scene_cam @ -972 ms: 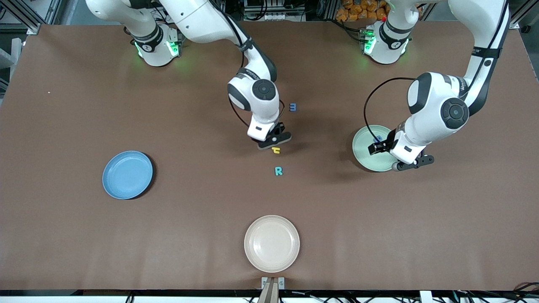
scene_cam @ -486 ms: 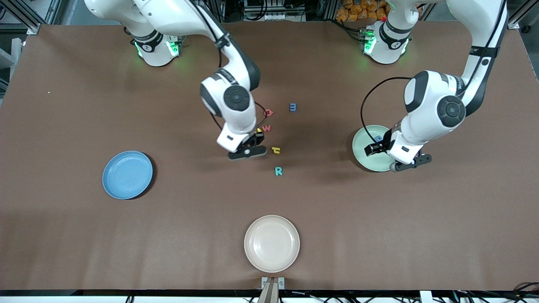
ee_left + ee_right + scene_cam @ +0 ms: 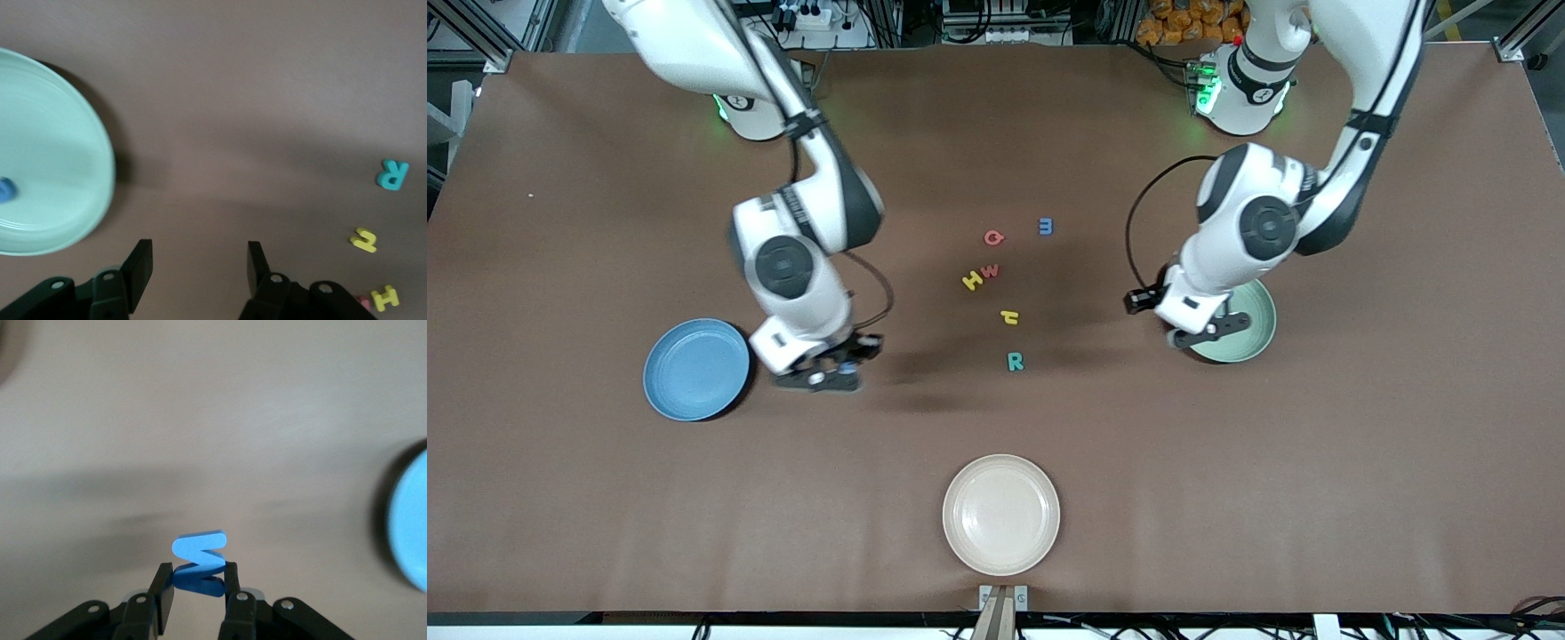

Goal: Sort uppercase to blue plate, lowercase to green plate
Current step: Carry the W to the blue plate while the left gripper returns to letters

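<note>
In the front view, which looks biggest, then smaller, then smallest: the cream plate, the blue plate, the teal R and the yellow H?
1. Cream plate, though it lies nearest the camera, so this is unsure.
2. Blue plate, nearly as big.
3. Teal R and yellow H look alike, both tiny.

3 cameras: 1 high overview, 2 on the wrists.
Your front view looks down across the whole table (image 3: 1227,498) toward both bases. Each wrist camera looks down past its own fingers, close above the tabletop; the left one shares the green plate (image 3: 60,167) and teal R (image 3: 392,175) with the front.
</note>
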Robot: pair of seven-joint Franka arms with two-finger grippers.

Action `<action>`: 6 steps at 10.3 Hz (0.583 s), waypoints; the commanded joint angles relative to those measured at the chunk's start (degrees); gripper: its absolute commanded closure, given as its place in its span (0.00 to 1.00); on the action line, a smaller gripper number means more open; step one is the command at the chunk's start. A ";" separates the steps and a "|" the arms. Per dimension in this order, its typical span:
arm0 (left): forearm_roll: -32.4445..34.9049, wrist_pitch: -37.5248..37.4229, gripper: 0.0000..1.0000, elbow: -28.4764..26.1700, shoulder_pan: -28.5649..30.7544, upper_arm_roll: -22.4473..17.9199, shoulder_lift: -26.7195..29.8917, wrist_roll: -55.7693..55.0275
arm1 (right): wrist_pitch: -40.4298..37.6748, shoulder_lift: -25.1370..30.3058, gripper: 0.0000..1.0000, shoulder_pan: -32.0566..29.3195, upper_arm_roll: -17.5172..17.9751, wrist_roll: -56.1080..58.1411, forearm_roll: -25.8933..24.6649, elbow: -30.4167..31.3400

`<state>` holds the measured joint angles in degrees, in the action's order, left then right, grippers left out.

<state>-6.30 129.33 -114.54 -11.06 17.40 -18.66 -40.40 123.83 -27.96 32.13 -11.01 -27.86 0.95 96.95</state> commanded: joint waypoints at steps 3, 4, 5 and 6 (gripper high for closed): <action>5.16 -0.40 0.35 5.03 -8.87 -0.53 -8.22 -12.05 | -2.37 3.26 1.00 -10.75 -0.07 7.89 -0.77 1.22; 5.25 -0.40 0.35 5.29 -10.98 -0.70 -9.28 -14.24 | -2.37 3.27 1.00 -13.47 -0.07 9.74 -0.77 1.22; 5.33 -0.40 0.35 5.82 -13.35 -1.49 -10.51 -16.18 | -2.37 3.09 1.00 -16.54 0.02 12.02 -0.77 1.31; 5.34 -0.40 0.35 5.82 -15.63 -2.19 -11.39 -18.20 | -2.89 2.74 1.00 -18.66 0.02 13.09 -0.68 1.66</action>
<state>-2.58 129.38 -110.47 -23.35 16.80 -28.19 -54.87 121.70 -26.38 16.53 -11.95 -16.49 0.87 97.06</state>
